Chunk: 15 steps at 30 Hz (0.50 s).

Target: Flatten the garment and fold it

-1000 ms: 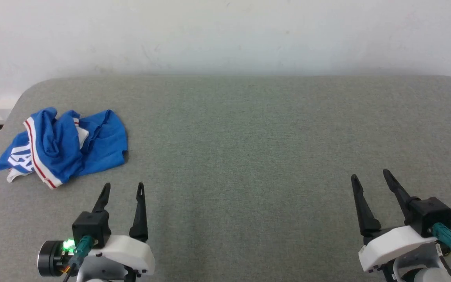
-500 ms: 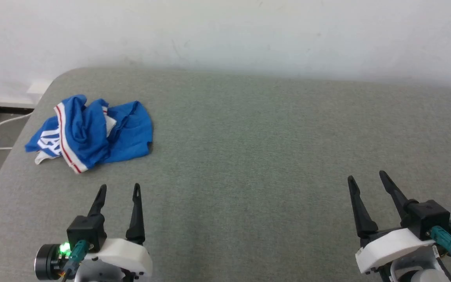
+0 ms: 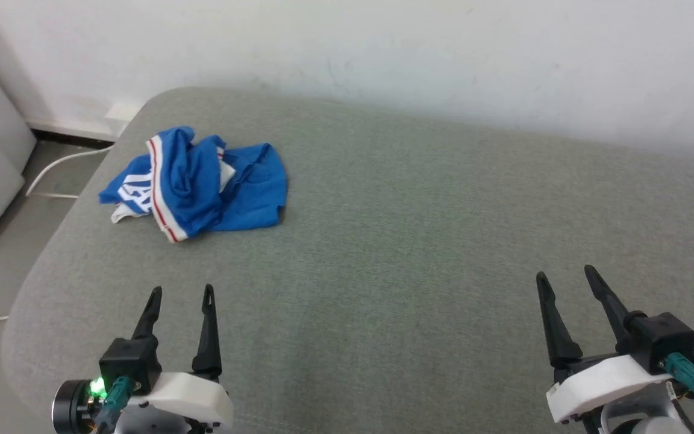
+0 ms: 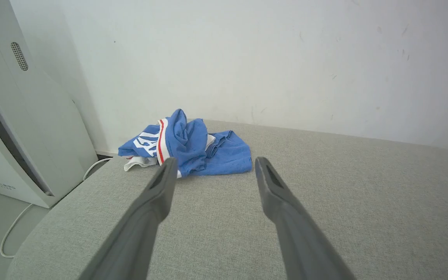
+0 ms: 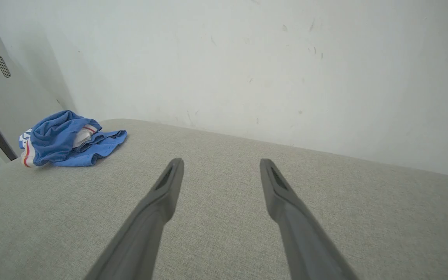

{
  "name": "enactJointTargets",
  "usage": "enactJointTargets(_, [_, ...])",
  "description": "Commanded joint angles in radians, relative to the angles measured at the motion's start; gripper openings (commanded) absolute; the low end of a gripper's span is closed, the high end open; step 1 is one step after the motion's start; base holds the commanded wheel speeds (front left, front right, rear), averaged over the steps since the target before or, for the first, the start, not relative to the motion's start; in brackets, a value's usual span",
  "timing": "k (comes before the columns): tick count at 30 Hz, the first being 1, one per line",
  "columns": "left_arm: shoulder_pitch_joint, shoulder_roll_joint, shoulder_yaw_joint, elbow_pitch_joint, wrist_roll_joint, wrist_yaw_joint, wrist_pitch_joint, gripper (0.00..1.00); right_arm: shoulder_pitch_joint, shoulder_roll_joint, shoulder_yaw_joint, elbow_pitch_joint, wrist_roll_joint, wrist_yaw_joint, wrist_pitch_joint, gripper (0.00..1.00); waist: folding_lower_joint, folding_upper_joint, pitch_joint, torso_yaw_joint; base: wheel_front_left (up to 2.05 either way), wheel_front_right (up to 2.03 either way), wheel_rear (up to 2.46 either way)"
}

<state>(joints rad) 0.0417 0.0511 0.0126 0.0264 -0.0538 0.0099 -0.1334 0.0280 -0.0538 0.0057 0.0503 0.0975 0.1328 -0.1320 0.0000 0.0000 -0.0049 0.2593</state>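
The garment (image 3: 202, 181) is a crumpled royal-blue jersey with red-and-white striped trim and some white lettering, bunched in a heap near the far left corner of the grey padded surface (image 3: 413, 229). In the left wrist view the garment (image 4: 193, 149) lies just beyond the fingertips; in the right wrist view the garment (image 5: 68, 140) sits far off to the left. My left gripper (image 3: 181, 292) hovers open over the near left part of the surface, short of the heap. My right gripper (image 3: 567, 274) stands open at the near right, far from it. Neither holds anything.
A white wall (image 3: 383, 48) runs behind the surface. To the left stands a white appliance (image 4: 18, 128) on the floor, with a white cable (image 3: 58, 166) trailing beside the surface's rounded left edge (image 3: 28, 295).
The head camera has turned left, so the garment now sits further right and higher in the picture and the floor shows. Both grippers stay open in the same resting pose.
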Motion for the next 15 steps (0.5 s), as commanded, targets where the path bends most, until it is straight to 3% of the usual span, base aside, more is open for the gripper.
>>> enactJointTargets(1, [0.013,0.000,0.004,0.000,-0.005,0.002,-0.010,1.00,0.012,0.002,0.002,0.007,0.009,-0.001,-0.012,1.00,0.0000,0.0000,0.000,0.032,0.00,0.00,0.00])
enactJointTargets(15, [0.027,-0.001,0.003,0.002,-0.013,0.000,-0.037,1.00,0.014,0.002,0.006,0.036,0.025,-0.001,-0.039,1.00,0.0000,0.0000,-0.001,0.111,0.00,0.00,0.00])
